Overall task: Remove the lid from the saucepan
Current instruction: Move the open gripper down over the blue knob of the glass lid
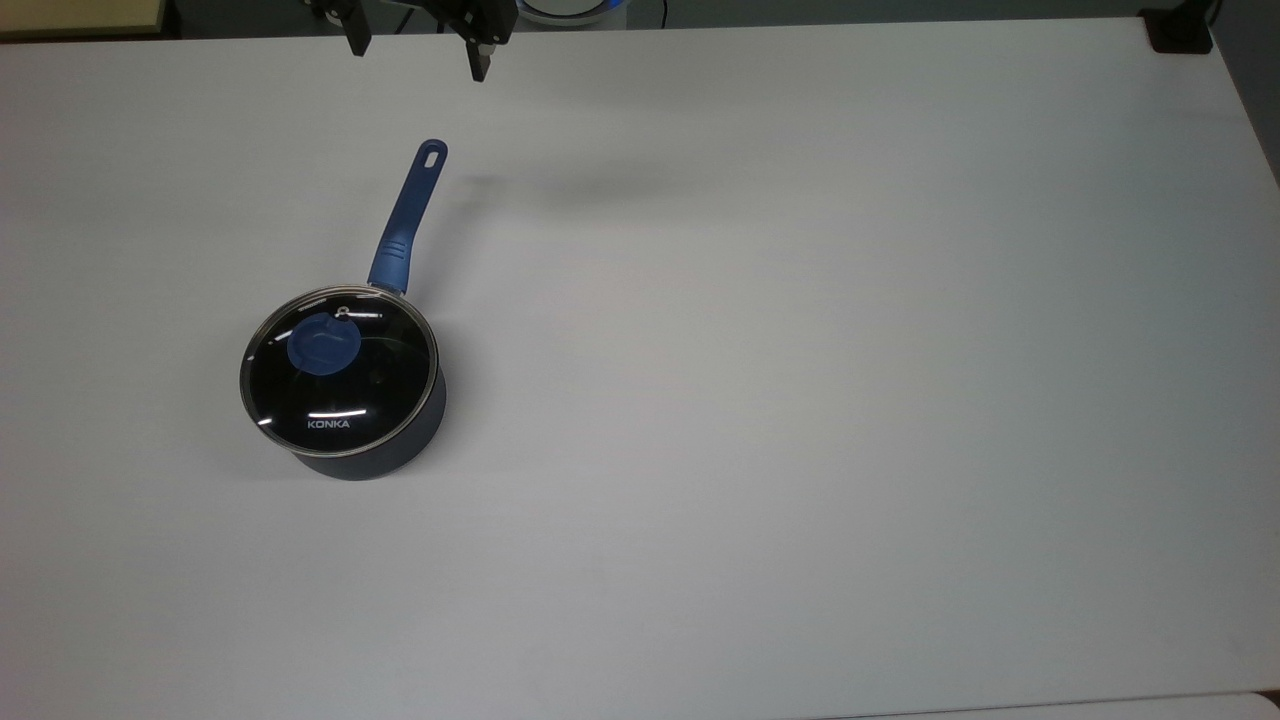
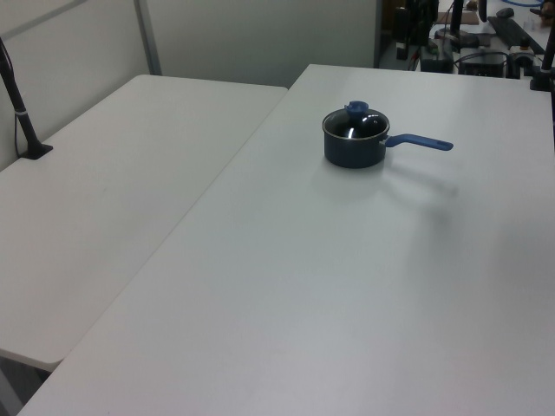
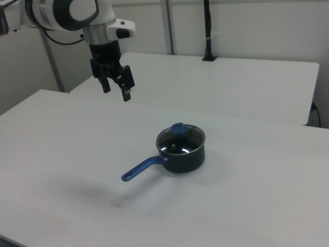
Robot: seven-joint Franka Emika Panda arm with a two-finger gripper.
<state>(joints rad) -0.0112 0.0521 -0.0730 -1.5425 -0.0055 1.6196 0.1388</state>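
The dark saucepan (image 1: 375, 455) (image 2: 351, 152) (image 3: 187, 158) stands on the white table in the top view's left half. Its blue handle (image 1: 409, 215) points up toward the table's far edge. The glass lid (image 1: 345, 395) (image 2: 355, 126) (image 3: 181, 140) rests on the pan's rim, with its blue knob (image 1: 324, 344) at centre. My gripper (image 1: 417, 52) (image 3: 117, 89) is open and hangs in the air well above the table. In the top view it is beyond the handle's end, apart from pan and lid. Nothing is between its fingers (image 3: 126, 94).
A second white table (image 2: 113, 173) adjoins this one. A black post (image 3: 207, 31) stands on the second table. Equipment clutters the far edge (image 2: 468, 52) in the left view. Bare tabletop (image 1: 800, 350) spreads to the top view's right of the pan.
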